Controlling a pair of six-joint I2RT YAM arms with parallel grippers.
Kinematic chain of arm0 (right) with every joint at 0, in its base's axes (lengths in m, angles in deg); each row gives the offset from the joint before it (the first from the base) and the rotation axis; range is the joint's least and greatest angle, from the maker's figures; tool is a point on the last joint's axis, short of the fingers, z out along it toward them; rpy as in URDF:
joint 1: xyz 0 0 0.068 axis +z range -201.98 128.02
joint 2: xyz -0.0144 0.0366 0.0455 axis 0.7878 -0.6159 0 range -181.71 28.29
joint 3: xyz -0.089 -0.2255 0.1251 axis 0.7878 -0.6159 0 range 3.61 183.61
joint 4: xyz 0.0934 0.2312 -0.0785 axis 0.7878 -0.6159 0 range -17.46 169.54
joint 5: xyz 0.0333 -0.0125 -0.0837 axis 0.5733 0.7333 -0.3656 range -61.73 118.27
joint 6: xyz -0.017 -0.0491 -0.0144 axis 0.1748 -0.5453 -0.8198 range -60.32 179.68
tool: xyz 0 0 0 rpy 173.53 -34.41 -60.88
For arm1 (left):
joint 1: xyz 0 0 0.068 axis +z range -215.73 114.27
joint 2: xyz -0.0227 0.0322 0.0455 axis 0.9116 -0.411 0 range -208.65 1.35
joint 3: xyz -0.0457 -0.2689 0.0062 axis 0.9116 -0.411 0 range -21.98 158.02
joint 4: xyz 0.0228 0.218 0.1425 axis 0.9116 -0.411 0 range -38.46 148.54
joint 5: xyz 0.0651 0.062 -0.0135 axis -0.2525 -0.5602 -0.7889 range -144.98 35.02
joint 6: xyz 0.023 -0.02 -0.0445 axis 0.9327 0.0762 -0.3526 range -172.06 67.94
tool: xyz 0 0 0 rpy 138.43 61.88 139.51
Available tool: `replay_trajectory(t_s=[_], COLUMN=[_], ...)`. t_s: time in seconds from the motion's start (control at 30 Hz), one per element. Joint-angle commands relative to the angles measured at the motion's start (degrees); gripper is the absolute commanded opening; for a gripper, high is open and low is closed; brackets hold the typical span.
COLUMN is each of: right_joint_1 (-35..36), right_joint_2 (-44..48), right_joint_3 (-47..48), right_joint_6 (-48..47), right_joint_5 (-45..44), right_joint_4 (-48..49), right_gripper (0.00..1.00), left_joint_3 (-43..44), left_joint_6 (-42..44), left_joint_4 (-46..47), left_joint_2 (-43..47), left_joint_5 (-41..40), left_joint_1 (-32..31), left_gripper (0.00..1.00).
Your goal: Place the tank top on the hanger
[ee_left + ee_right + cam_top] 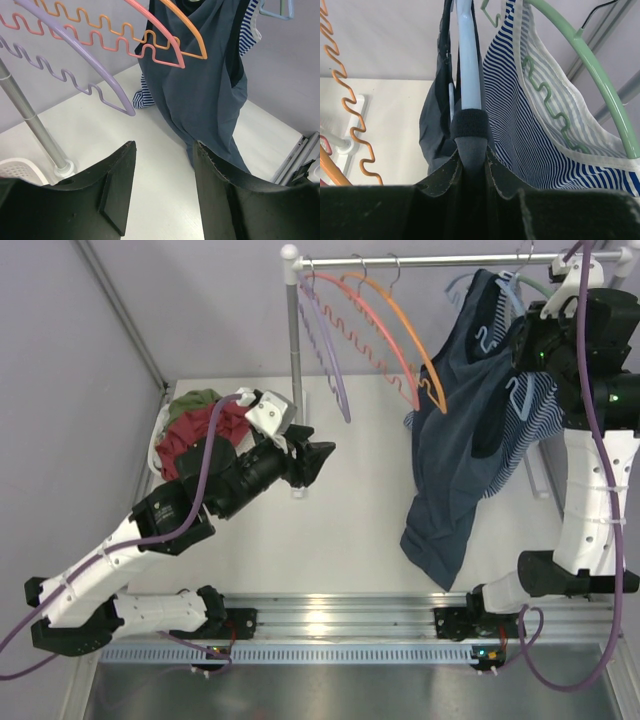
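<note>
Right wrist: tank top [434, 127] strap, hanger [469, 75] pinched in right pincer [471, 161].

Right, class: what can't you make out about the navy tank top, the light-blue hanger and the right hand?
Top view: the right hand has its fingertips lost, dark against the dark tank top.
Right wrist view: the hanger loses its hook at the upper edge; fabric hides whether both its arms carry the top.
Left wrist view: the tank top's shoulders run past the upper edge.
</note>
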Motion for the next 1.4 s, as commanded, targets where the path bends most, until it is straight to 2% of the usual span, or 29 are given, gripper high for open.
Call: replay_trajectory(t_s=[0.0, 0.13, 0.4, 0.6, 0.77, 1.03, 1.37], right_joint_1=[-0.9, -2.8, -2.9, -2.9, -2.9, -2.8, -2.8], right_joint_2=[1.0, 0.4, 2.9, 4.8, 6.4, 8.4, 12.4], right_joint_3=[0.7, 0.2, -7.5, -11.3, -13.2, -13.9, -14.6], right_joint_6=[0.0, 0.0, 0.4, 0.9, 1.0, 2.9, 5.0], right_joint_5=[0.3, 0.3, 1.1, 2.3, 2.8, 3.2, 4.4], right_joint_4=[8.4, 8.5, 11.5, 12.5, 12.8, 11.9, 9.6], right_gripper=[0.0, 0.0, 0.01, 0.07, 0.15, 0.42, 0.62], left_joint_3=[-0.5, -0.6, -1.7, -2.3, -2.9, -2.9, -3.4], left_joint_6=[0.3, 0.0, -1.2, -2.0, -2.5, -3.0, -3.5], left_joint_4=[2.4, 2.1, 2.5, 2.4, 2.4, 2.2, 2.0], left_joint_2=[-0.2, -0.5, -1.2, -1.0, -0.6, -0.4, 0.6], left_joint_5=[1.1, 1.3, 3.2, 3.7, 3.5, 3.9, 3.8], left_joint_1=[0.7, 1.0, 2.8, 3.5, 3.6, 3.8, 3.8], left_gripper=[0.54, 0.54, 0.54, 0.54, 0.54, 0.54, 0.54])
